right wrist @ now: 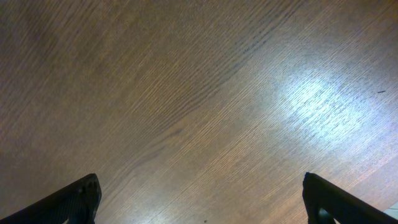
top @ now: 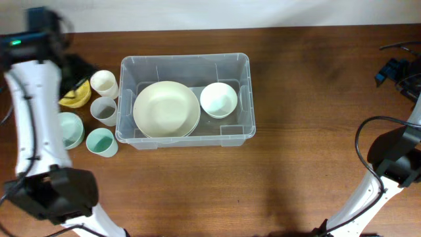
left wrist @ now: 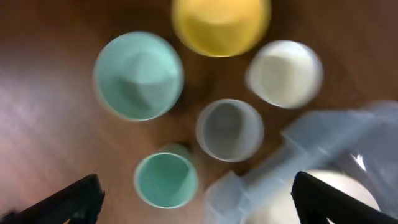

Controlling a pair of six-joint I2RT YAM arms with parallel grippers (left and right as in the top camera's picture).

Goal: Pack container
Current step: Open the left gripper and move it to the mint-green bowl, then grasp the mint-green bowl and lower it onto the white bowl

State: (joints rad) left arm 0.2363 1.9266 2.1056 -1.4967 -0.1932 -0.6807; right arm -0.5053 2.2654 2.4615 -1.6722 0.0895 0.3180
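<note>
Container (top: 250, 99): we see 1 plate (top: 166, 108), 1 bowl (top: 218, 99) inside.
Left pincer (left wrist: 196, 199): wide, above cups (left wrist: 229, 129).
Right pincer (right wrist: 199, 199): wide, above table (right wrist: 199, 93).

We see the container (top: 185, 63), a clear ribbed rectangular tub, sitting upright on the surface, open-topped, left of centre in the overhead view.

- We've got the left arm (top: 31, 112): a long white link with a thin black cable running along it and a bulky black joint at the near end.
- At its far end we see a black housing with a small green light (top: 14, 43).
- On to the right arm (top: 371, 197): a white link and a black joint, with a looping black cable (top: 360, 135) beside it.
- Up close, we find the left gripper's fingers (left wrist: 71, 202) and the right gripper's fingers (right wrist: 71, 199) are matte black.
</note>
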